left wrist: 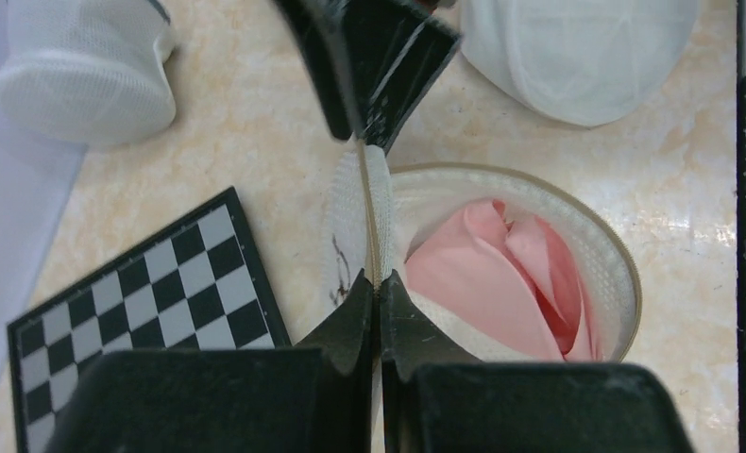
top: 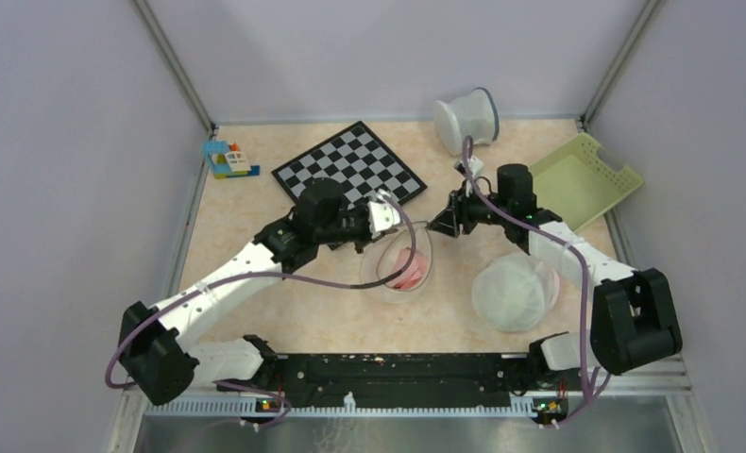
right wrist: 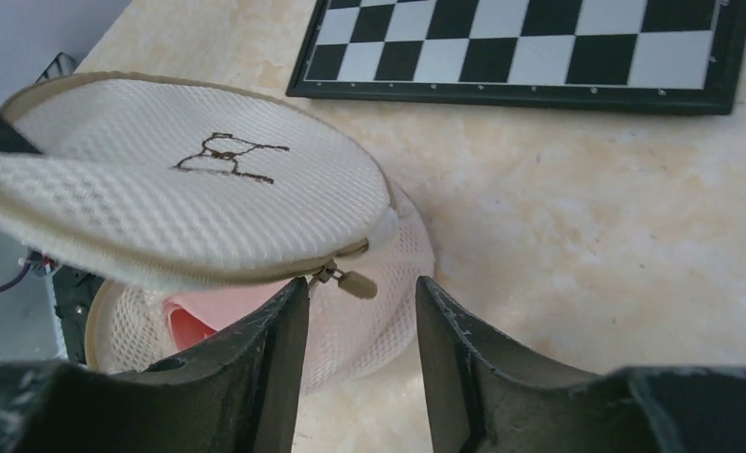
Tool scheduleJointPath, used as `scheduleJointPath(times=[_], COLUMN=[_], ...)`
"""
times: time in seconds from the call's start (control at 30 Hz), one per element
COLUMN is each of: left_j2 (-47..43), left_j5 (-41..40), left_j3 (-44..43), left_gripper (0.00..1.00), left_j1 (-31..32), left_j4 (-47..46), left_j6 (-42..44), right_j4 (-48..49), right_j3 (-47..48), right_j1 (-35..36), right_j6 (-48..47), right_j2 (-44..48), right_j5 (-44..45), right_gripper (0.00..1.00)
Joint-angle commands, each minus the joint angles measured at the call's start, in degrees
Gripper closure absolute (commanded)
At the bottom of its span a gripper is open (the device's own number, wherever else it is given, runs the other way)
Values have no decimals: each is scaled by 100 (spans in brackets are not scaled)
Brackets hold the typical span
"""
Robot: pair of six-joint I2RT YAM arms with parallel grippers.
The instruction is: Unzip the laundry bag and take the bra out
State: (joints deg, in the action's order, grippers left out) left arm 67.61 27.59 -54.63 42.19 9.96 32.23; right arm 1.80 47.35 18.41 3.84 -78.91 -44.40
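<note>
My left gripper [left wrist: 379, 291] pinches the rim of the half-open laundry bag [right wrist: 190, 189], mid-table [top: 246, 226]. The pink bra [left wrist: 501, 274] lies inside. My right gripper [right wrist: 362, 288] is spread beside the zipper pull [right wrist: 352, 282].

Both arms reach forward from their bases and bend inward, so their wrists nearly face each other. The left gripper [left wrist: 379, 288] has its fingers pinched tight on the raised rim of the laundry bag [right wrist: 190, 189]. The right gripper [right wrist: 362, 285] is held well above the table, pointing toward the left one, its fingers parted.
</note>
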Motion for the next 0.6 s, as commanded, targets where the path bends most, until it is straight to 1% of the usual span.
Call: scheduleJointPath(times=[0.0, 0.1, 0.2, 0.27, 0.33, 0.4, 0.53, 0.57], left_j2=[561, 1150, 1715, 2054, 2466, 2910, 3657, 3721], left_j5=[531, 1059, 1464, 1588, 1785, 1948, 1836, 1744], left_j3=[-555, -1094, -1694, -1995, -2316, -2725, -3164, -3169], left_gripper=[100, 100, 100, 100, 100, 100, 91, 84], left_j1=[-590, -1106, -1373, -1522, -1716, -1930, -2396, -2509], left_j4=[349, 696, 1103, 1257, 1536, 1903, 2308, 2265], left_j6=[-1089, -1402, -1707, -2099, -2420, -2509, -2725, -2749], right_j4=[-692, -975, -1084, -1161, -1266, -1336, -1306, -1307], right_j3=[104, 5, -86, -130, -187, -328, -633, -684], right_j1=[-320, -429, -435, -435, -434, -430, -432, -428], right_j6=[-319, -344, -316, -254, -244, -244, -262, -258], right_j2=[378, 564, 723, 791, 827, 876, 1032, 1040], right_j5=[-24, 3, 22, 7, -111, -158, -171, -188], right_gripper=[53, 45, 41, 36, 34, 34, 35, 36])
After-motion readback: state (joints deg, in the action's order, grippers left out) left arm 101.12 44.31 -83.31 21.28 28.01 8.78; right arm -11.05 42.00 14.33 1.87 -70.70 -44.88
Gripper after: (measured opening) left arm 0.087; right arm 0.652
